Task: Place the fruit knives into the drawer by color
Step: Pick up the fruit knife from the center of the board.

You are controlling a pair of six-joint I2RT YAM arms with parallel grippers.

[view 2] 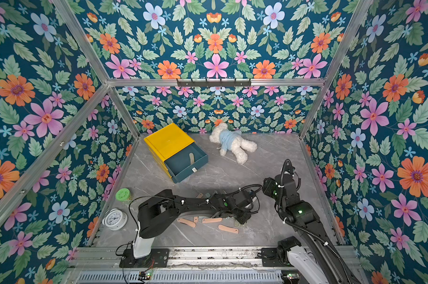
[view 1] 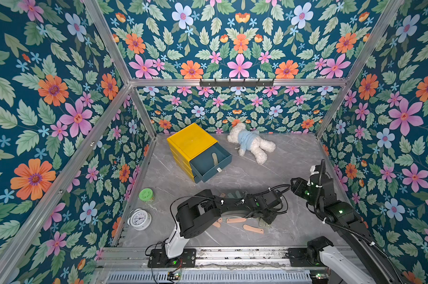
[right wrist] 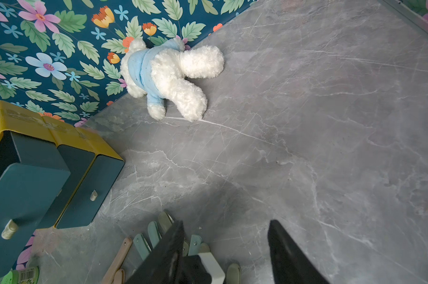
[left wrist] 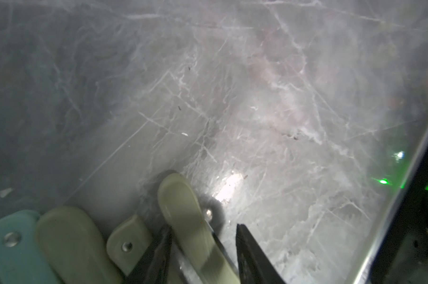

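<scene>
Clock directions are read in a top view, from the left gripper, with 12 o'clock at the back wall.

1. Left gripper (left wrist: 203,227): low over the table (left wrist: 281,98), jaws narrow, set on either side of 1 olive green knife (left wrist: 183,209). A gap shows on 1 side, so no firm hold is visible.
2. Just beside it: 2 more olive knives (left wrist: 68,241) and 1 teal knife (left wrist: 11,246), lying flat.
3. 8 to 9 o'clock, near: 3 pink knives (view 1: 253,229) on the table, partly under the left arm.
4. 1 o'clock: right gripper (right wrist: 227,222), raised, jaws wide, nothing between them.
5. 11 o'clock, well apart: yellow cabinet (view 1: 191,140), its top drawer (view 1: 222,169) pulled out, with 1 stored olive knife (view 1: 214,159) inside.
6. 12 o'clock, at the wall: plush bear (view 1: 251,142), face down.
7. 9 o'clock, far: alarm clock (view 1: 139,218).
8. 10 o'clock, far: green-lidded jar (view 1: 146,195).
</scene>
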